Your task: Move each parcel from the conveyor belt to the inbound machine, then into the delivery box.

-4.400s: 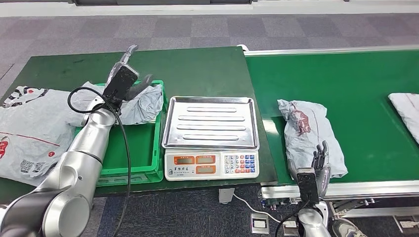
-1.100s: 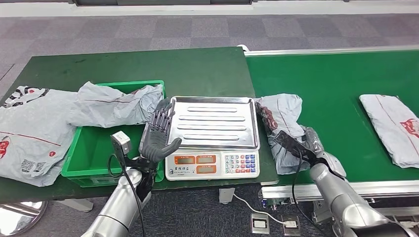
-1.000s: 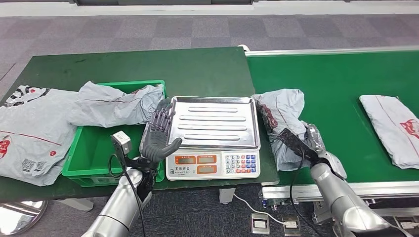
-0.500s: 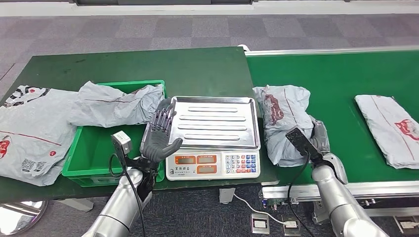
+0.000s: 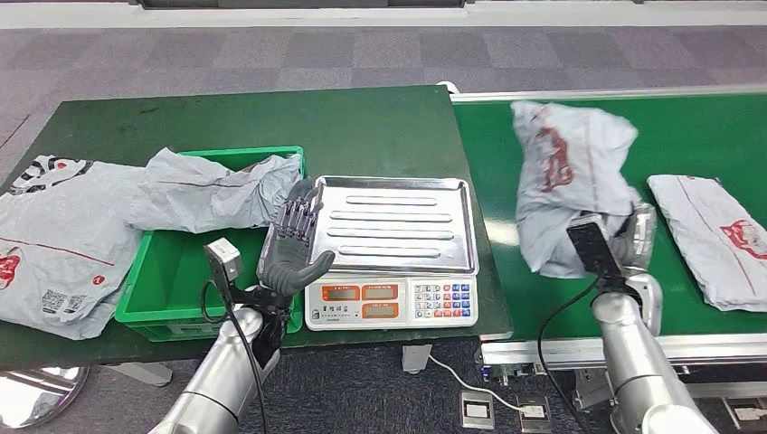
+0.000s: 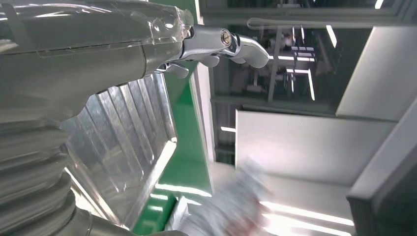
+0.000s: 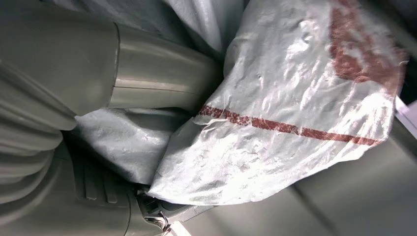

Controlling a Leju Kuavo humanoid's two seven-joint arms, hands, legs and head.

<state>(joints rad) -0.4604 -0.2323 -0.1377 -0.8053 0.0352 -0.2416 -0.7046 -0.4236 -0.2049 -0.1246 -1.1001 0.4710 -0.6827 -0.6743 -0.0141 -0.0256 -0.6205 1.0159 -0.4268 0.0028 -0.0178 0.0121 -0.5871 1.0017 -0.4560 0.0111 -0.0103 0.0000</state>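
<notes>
A: Right hand (image 5: 624, 242)?
B: Grasping the grey parcel (image 5: 572, 172), lifted off the conveyor belt (image 5: 696, 136). The bag stands up above and ahead of the hand, crumpled, red print facing the camera. In the right wrist view the thumb (image 7: 162, 88) presses into the plastic and the bag (image 7: 290, 113) drapes over it, with a red stripe across.

A: Left hand (image 5: 291, 244)?
B: Released, nothing in it. Raised upright with fingers apart, in front of the scale's (image 5: 391, 303) left front corner, between the scale and the green bin (image 5: 213, 298). The steel tray (image 5: 394, 223) is just to that hand's right.

A: Other parcels?
B: A second one (image 5: 719, 235) lies flat on the belt, to the right of the right hand, near it but apart. One grey bag (image 5: 213, 192) lies draped across the far end of the bin, up-left of the left hand. A bigger grey bag (image 5: 54, 235) lies on the green table (image 5: 362, 127), just left of the bin.

A: Scale tray?
B: Bare metal, ribbed. In the left wrist view the tray (image 6: 123, 142) sits close beside the hand; only the bag at the bottom is blurred.
</notes>
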